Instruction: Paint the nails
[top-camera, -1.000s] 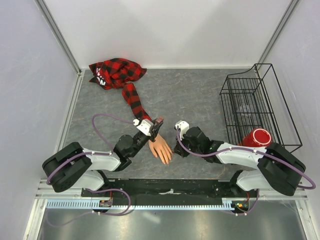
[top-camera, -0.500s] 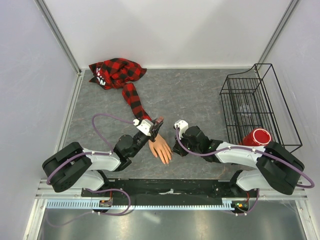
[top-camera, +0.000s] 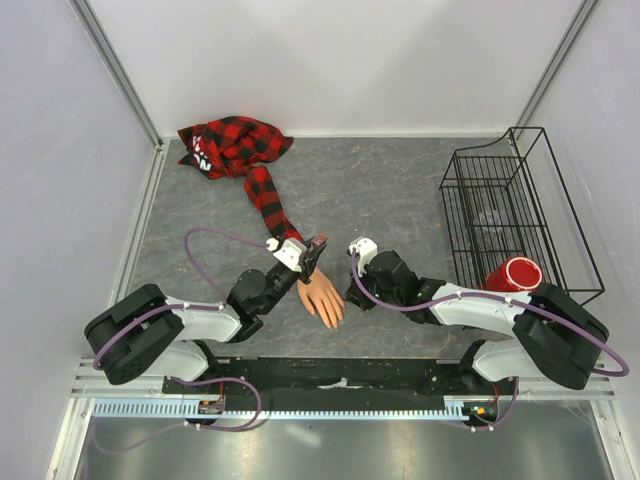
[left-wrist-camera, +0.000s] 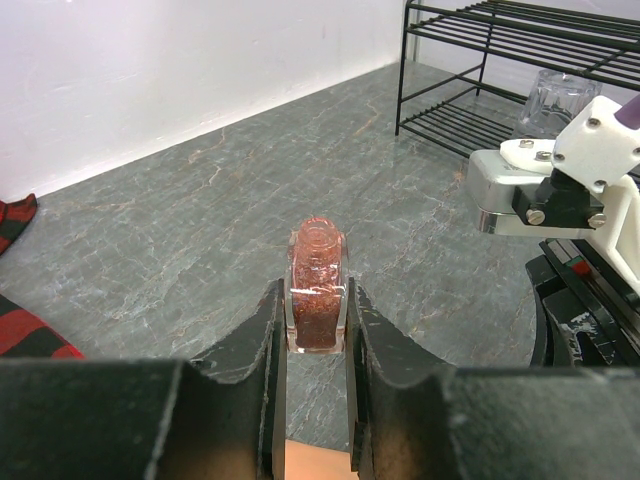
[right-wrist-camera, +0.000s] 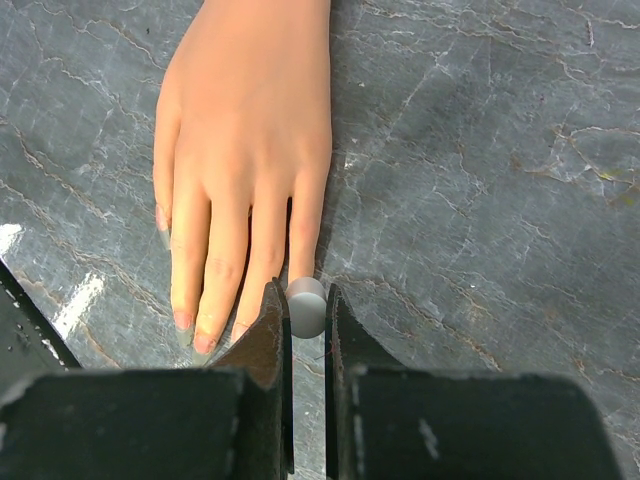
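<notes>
Nails (right-wrist-camera: 203, 343) look bare — painting all ahead. Left gripper (left-wrist-camera: 317, 330) clamps open polish bottle (left-wrist-camera: 317, 295); right gripper (right-wrist-camera: 303, 290) pinches grey cap (right-wrist-camera: 306, 310) just beside mannequin hand (right-wrist-camera: 250, 130).

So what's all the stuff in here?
mannequin hand: one, peach, middle of the table
nails: tiny, pale, its fingertips
plaid shirt: one, red-black, back left, sleeve reaching the hand
nail polish bottle: one, glittery red, open, in the left gripper
cap: one, grey, in the right gripper, beside the fingertips
wire rack: one, black, right side
cup: one, red, rack's near end
glass: one, clear, inside rack
table: one, grey marbled
left gripper: one, black, shut on the bottle
right gripper: one, black, shut on the cap
</notes>
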